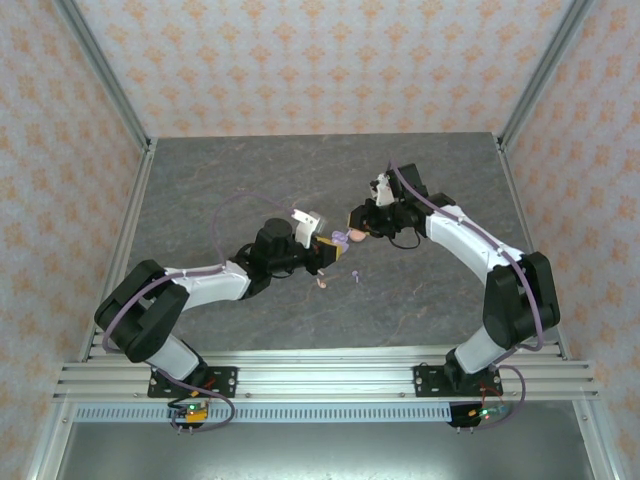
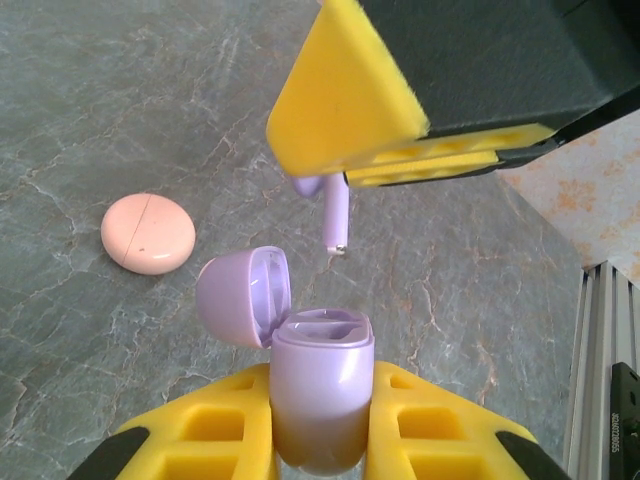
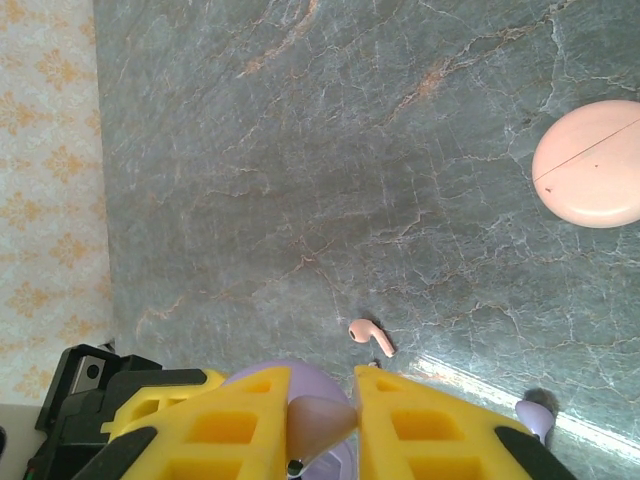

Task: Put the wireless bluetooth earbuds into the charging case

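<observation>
Left gripper [image 2: 321, 420]: your jaws are clamped on the open lilac case [image 2: 322, 345], bottom centre of the left wrist view.
Right gripper [image 3: 322, 400]: pinched on a lilac earbud [image 2: 336, 215], stem down, just above that case.
Table [image 3: 300, 150]: a pink earbud [image 3: 370, 337] lies loose.

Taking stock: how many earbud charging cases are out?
2. The open lilac plastic case is clamped in the left hand; the closed round pink case lies on the grey marbled table.

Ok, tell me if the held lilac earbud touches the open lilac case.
Apart: left wrist view shows table between the lilac earbud and the open lilac case.
</observation>
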Controlling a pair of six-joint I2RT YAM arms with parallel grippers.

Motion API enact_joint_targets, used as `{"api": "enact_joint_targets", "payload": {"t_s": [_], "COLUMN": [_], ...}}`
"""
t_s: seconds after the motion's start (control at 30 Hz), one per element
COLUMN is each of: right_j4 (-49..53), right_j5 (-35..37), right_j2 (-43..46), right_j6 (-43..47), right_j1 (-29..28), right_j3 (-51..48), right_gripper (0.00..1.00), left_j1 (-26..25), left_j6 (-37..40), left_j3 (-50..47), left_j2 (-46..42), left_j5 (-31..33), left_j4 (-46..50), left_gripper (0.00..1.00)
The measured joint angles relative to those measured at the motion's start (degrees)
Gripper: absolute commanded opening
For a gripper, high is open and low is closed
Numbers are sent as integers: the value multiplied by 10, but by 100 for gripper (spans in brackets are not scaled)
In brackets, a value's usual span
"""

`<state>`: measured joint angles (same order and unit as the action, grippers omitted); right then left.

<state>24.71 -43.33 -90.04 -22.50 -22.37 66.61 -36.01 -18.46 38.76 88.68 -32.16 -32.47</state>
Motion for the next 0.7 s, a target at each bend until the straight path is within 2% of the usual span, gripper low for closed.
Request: {"api": "enact_joint_targets", "payload": {"t_s": [0.7], "right_j4": [0], "right_j5": [-1], "right_j2": [0], "right_j6": [0], "right_j1": [-10], "right_j3": [0], "right_gripper": [21], "left_j1": [0], "left_j6": [-17], "left_j3": [17], "left_j2": [2], "left_j5": [11], "left_j4": [0], "left_gripper": [19]}}
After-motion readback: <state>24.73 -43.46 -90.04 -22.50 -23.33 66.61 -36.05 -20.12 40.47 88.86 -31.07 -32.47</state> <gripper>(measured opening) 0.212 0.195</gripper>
